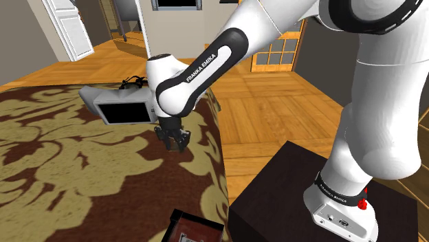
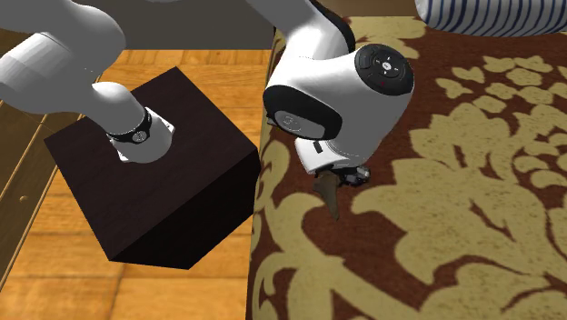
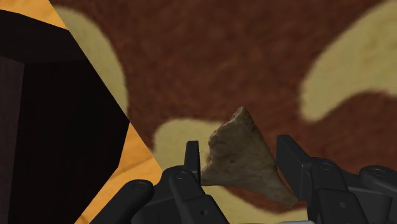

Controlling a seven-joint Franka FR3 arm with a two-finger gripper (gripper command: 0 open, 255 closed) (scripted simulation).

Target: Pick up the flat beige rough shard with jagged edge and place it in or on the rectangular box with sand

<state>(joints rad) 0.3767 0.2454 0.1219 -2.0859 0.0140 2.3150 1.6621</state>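
Note:
A flat, beige, rough shard [image 3: 245, 162] with a pointed tip sits between my black fingers [image 3: 193, 159], which clasp it on both sides. My gripper [image 3: 240, 153] is shut on it. In the second exterior view the shard [image 2: 329, 195] hangs point-down under the gripper [image 2: 341, 177], just over the brown and beige patterned surface [image 2: 454, 227] near its edge. In the shoulder view the gripper [image 1: 173, 141] hangs over that surface's right edge. A grey rectangular box [image 1: 120, 104] with a dark face stands further back, to the gripper's upper left.
The dark stand [image 1: 289, 185] is close beside the surface's edge, with wooden floor [image 1: 275, 117] beyond. A dark red flat object [image 1: 196, 230] lies at the surface's near edge. A small dark tangled thing [image 1: 132, 84] rests behind the grey box.

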